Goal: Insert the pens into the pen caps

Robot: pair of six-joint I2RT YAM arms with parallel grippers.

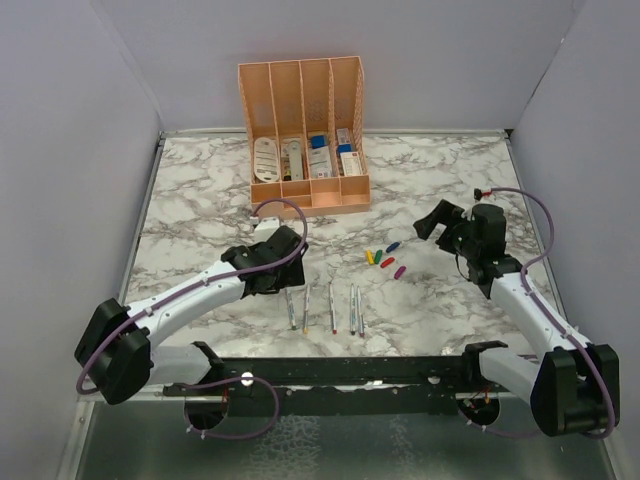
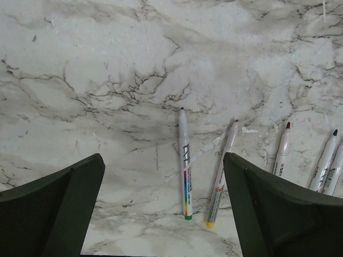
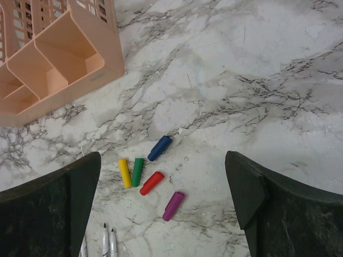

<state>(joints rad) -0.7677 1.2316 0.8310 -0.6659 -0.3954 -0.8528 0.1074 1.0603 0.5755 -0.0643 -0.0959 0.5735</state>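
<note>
Hovering by the five pens (image 1: pixel 331 308), thin grey-white sticks lying side by side on the counter (image 1: pixel 195 215) just ahead of the arm bases, the left gripper (image 2: pixel 162 160) holds its jaws wide and empty, probably staged to pick one. Farther out, the right gripper (image 3: pixel 162 156) hangs wide open and empty above the pen caps (image 3: pixel 151 183): yellow, green, red, blue and magenta stubs lying flat, loosely clustered, none fitted yet. Peach organizer (image 1: pixel 300 90) stands beyond, apart.
</note>
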